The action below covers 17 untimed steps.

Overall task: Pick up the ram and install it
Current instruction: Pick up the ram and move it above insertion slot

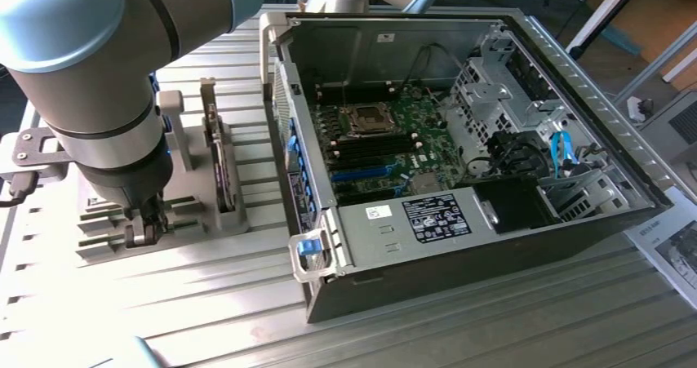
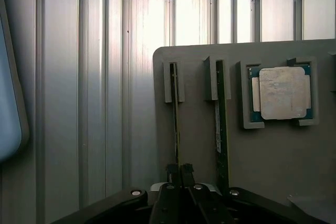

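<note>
Two green sticks stand on edge in the grey holder [image 2: 195, 129], each in its own slot, and the processor [image 2: 282, 93] lies flat in a pocket beside them. The claw [image 2: 180, 174] is down on the stick nearer the holder's edge, the ram [image 2: 175, 119]. Its fingers [image 2: 172, 177] are drawn together with the board's thin top edge running straight into the seam between them, so it looks clamped on, near the middle. The ram sits upright in its slot, not yet lifted. The second stick [image 2: 221, 124] is just beside it, untouched.

In the exterior view the claw [image 1: 145, 225] is low over the holder on the slatted counter [image 1: 163, 311], well apart from the open case [image 1: 436, 139]. I'd reckon that ram is very light and stiff but fragile: a thin board with little chips on its faces. Grip it flat across the faces along the top edge, and gently, because a skewed pull could bind it in the slot.
</note>
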Each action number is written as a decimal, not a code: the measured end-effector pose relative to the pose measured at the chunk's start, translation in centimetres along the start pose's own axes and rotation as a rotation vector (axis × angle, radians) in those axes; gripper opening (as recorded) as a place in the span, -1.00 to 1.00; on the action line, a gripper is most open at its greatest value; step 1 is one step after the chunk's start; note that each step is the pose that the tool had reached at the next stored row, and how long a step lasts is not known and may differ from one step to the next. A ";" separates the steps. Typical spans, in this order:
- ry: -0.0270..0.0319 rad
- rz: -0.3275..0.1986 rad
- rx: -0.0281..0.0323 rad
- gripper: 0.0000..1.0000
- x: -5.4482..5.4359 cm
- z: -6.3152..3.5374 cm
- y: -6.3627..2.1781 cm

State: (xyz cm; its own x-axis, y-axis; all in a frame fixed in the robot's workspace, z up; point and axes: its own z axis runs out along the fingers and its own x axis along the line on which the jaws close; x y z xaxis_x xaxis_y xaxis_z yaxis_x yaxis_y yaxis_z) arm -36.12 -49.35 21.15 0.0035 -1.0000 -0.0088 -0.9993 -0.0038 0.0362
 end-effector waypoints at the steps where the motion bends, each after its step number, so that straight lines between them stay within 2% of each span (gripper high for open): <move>1: -0.0001 0.000 0.0002 -0.76 0.0 0.00 0.00; 17: 0.0000 0.000 0.0000 -0.76 0.0 -1.85 0.06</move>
State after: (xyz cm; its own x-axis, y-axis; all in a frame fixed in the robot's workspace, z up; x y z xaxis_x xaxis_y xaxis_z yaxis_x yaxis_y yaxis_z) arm -36.12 -49.35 23.01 0.0035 -1.0000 -0.0088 -0.9993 -0.0039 0.0362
